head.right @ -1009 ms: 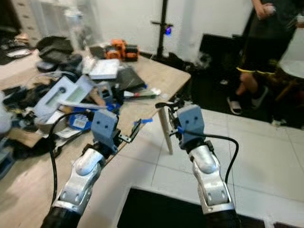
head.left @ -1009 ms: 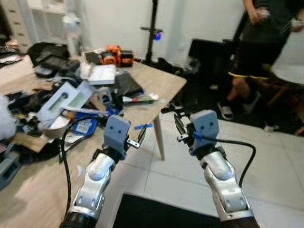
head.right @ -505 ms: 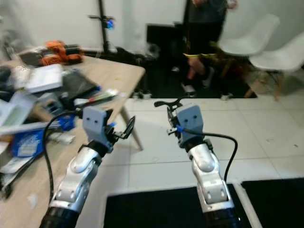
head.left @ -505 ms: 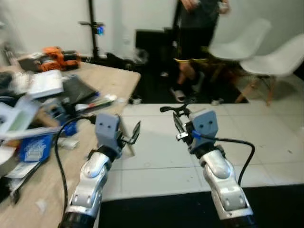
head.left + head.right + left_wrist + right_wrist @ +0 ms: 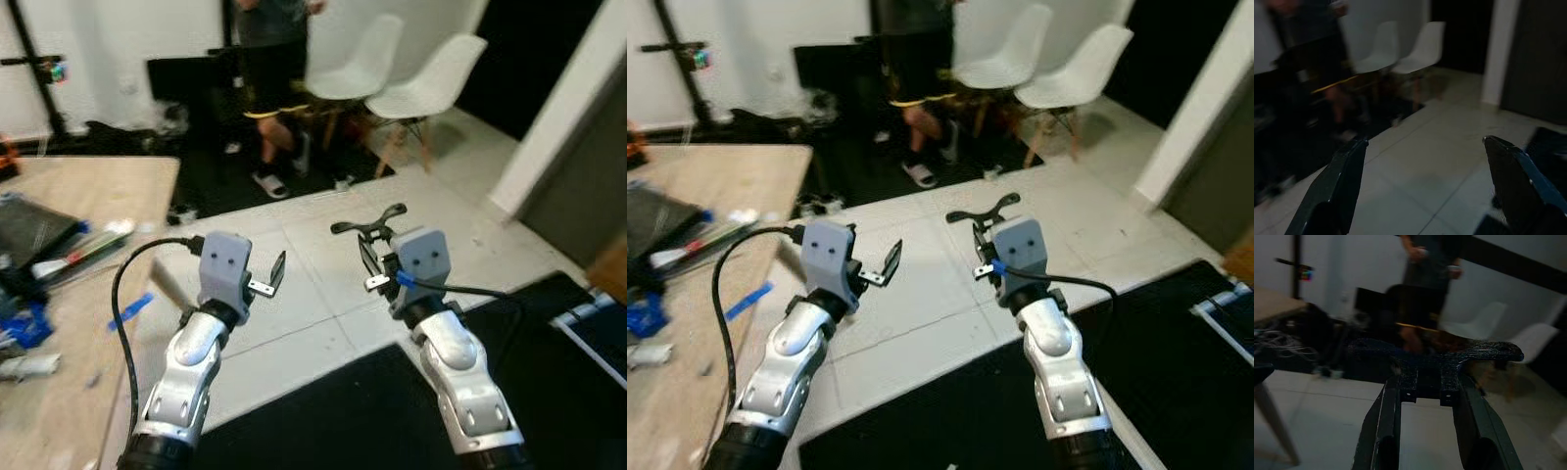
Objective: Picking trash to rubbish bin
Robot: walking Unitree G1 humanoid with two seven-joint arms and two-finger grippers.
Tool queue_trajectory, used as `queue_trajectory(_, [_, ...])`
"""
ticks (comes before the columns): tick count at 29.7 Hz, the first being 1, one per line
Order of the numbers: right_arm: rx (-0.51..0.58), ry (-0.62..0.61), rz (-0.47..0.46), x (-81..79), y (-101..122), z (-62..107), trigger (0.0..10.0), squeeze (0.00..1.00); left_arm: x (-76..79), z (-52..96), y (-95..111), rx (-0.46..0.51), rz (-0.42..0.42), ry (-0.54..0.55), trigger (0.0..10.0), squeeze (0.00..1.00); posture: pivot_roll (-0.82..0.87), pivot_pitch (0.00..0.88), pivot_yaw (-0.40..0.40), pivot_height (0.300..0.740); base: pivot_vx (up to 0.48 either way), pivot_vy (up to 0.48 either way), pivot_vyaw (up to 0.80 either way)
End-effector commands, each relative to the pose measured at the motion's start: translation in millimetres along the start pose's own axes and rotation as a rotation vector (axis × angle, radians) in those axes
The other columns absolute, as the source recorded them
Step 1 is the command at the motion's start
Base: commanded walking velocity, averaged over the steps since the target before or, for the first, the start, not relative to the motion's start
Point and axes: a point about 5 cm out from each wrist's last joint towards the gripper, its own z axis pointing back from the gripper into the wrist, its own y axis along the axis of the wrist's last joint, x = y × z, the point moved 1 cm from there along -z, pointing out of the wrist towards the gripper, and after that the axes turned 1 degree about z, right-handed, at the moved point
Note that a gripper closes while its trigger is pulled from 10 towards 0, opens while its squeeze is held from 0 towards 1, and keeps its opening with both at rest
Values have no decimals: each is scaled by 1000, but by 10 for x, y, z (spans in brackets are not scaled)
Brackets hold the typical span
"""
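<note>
trash cannot be told for certain in these views; the likeliest bits are small scraps on the wooden desk (image 5: pixel 93 186) at the robot's left, among them a blue strip (image 5: pixel 129 311) near the desk's edge, a pale crumpled piece (image 5: pixel 24 366) and a blue item (image 5: pixel 14 328), with a bundle of pens or markers (image 5: pixel 86 245) lying further along. both silver arms reach forward over the white tiled floor (image 5: pixel 313 269), beside the desk and well apart from those scraps. the left tool (image 5: pixel 1423 142) is spread wide, its two black fingers (image 5: pixel 1347 176) far apart, with nothing between them but floor. the right tool (image 5: pixel 368 227) is held at about the same height; its fingers hold a black, two-armed piece at their tips, though its wrist view is dim. a black mat (image 5: pixel 333 416) covers the floor under and in front of the arms, its edge running slantwise across the tiles. further off a person (image 5: pixel 270 49) in dark clothes and sandals stands near a black box-like object against the white wall. two white chairs (image 5: pixel 364 61) with wooden legs stand just beside the person, side by side. a black stand (image 5: pixel 27 59) with a small coloured light rises by the wall behind the desk. on the right a pale pillar meets a dark opening.
</note>
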Motion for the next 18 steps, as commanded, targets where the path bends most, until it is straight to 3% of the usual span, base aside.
queue_trajectory(1, [-17,3,2,5,-36,16,10000,0,56,0,-27,-11,-15,-17,10000,0,-101,59,-37,740,0,0,-800])
queue_trajectory(18, [-29,8,5,-5,-68,20,10000,0,42,-21,-33,-11,-26,16,10000,0,-101,61,-39,740,0,0,-800])
